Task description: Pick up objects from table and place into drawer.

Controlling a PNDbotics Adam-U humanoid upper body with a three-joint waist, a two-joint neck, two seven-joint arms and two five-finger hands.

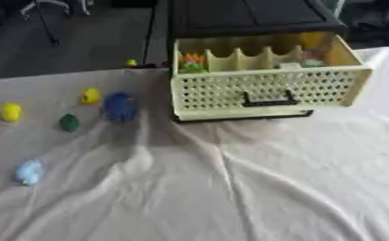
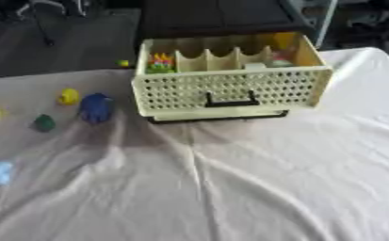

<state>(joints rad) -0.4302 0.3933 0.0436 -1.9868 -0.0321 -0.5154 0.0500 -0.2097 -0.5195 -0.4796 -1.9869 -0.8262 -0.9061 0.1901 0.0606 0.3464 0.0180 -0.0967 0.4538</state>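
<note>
Hands: none is seen in either view; their state cannot be told.
Drawer (image 1: 267, 89): pulled open.
Risk: the blue toy (image 1: 120, 107) could be snagged on the wrinkled cloth (image 1: 230, 188) over the desk.

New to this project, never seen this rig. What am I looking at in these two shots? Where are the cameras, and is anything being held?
Both pictures come from one stereo camera in a humanoid robot's head, looking down at its work table: a left eye view and a right eye view of the same moment, so they nearly match. Neither robot hand shows in either view, so nothing is seen being held. A wrinkled white cloth covers the table. At the far side stands a cream perforated drawer, pulled open from a dark cabinet, with dividers and a few colourful items inside. Left of it on the cloth lie small toys: a dark blue one, two yellow ones, a green one and a light blue one. The job is to move these into the drawer.
</note>
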